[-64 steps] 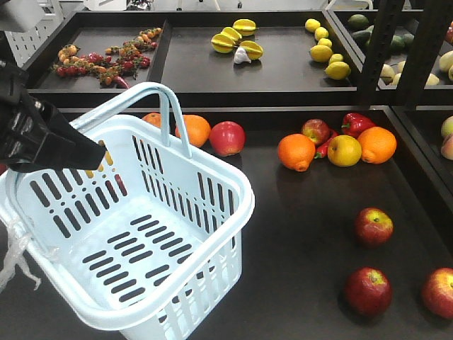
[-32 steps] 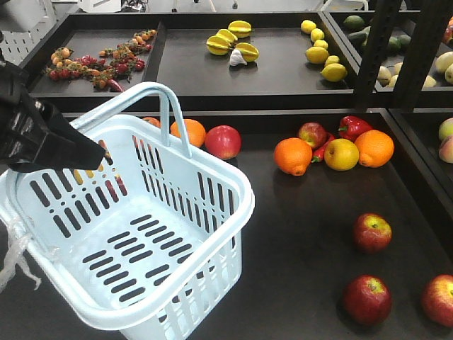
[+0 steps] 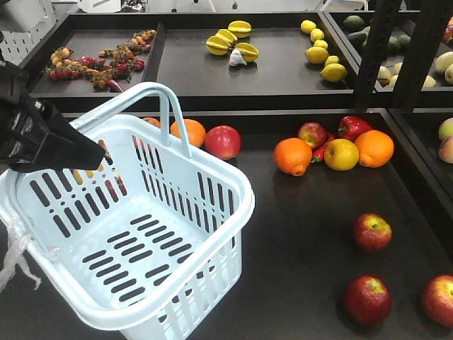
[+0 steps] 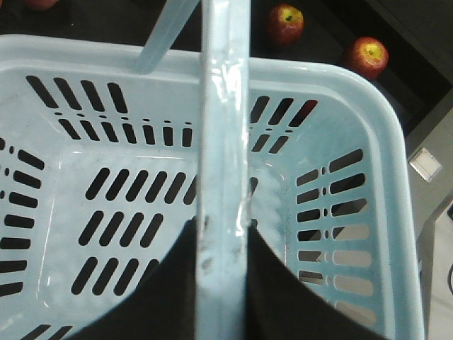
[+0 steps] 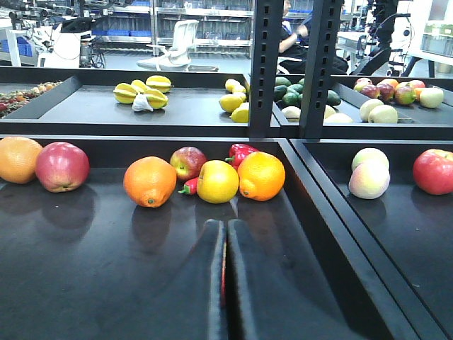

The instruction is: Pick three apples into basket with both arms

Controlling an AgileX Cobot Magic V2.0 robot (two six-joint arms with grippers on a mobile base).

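Left pincer [image 4: 221, 228]: clenched on one hoop handle of the basket. The pale strap runs straight between its two black fingers, likely so that this arm can carry the basket towards the fruit.
Right pincer [image 5: 219, 225]: its two dark fingers are pressed together with nothing between them. It sits low over bare tray floor and points to 12 o'clock at the fruit row.
Basket: pale blue-white slotted plastic shopping basket [image 3: 244, 193], at 8 o'clock in the front view. It is tilted with its mouth open upward and is empty inside. I cannot tell whether its base touches the tray.
Apples: three dark red, yellow-patched apples lie at 4 o'clock from the basket, well apart from it. None is in the basket yet.
Apple positions: the far apple [image 3: 372, 232] is nearest the basket. The near apple [image 3: 367, 299] is at 6 o'clock of the far one. The edge apple [image 3: 440, 299] is at 3 o'clock of the near one.
Open room: the wide black shelf tray [image 3: 304, 212] is bare between the basket and the apples. That leaves a clear lane for either arm.
Edges: the raised tray wall runs close to the edge apple at 3 o'clock, so fingers there will probably have little side room. A black upright post [image 3: 375, 49] stands at 1 o'clock.
Decoys: a fruit row of oranges, a yellow apple and a red pepper [image 3: 342, 153] lies at 12 o'clock of the apples.
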